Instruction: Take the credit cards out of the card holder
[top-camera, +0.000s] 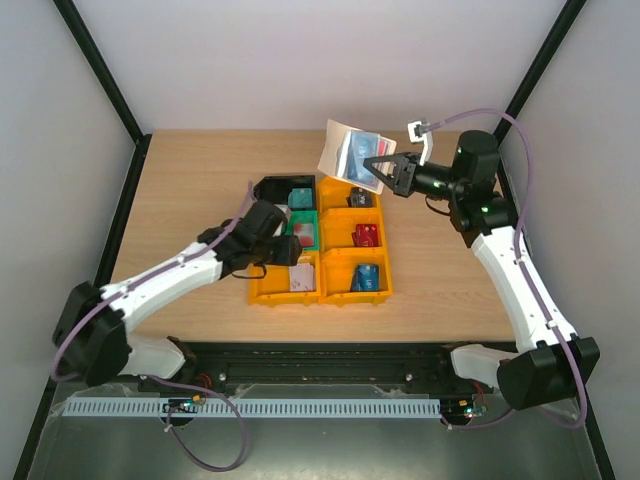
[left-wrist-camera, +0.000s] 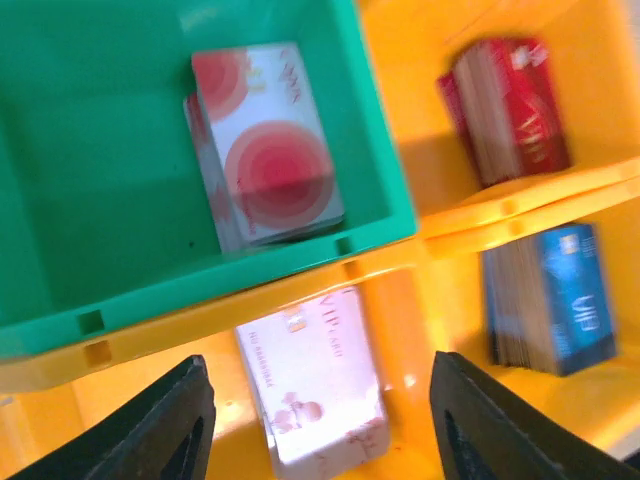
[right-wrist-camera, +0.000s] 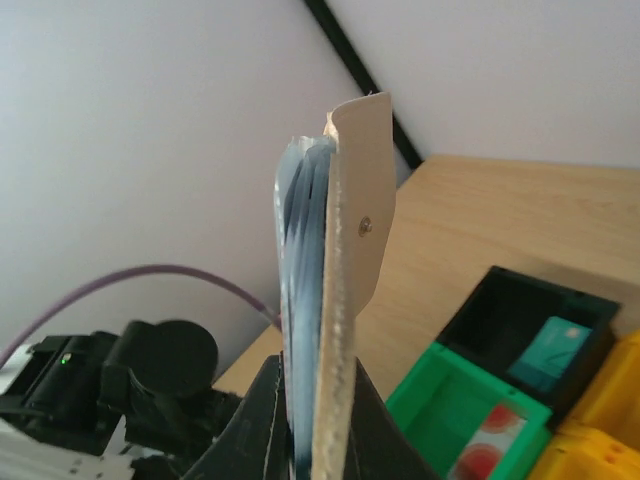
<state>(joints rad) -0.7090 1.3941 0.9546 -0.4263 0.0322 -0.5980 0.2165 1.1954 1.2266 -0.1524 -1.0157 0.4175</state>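
Note:
My right gripper is shut on the card holder and holds it up in the air over the back of the bins. Red and blue credit cards show inside it. In the right wrist view the card holder stands edge-on between my right gripper's jaws, tan flap on the right and bluish card edges on the left. My left gripper hangs open over an orange bin, its jaws either side of a white-pink card that lies flat on the bin floor. From above, my left gripper is over the bins' left column.
A block of bins sits mid-table: a black bin with a teal card, a green bin with a white-red card, and orange bins holding red cards and blue cards. Walls stand close on both sides.

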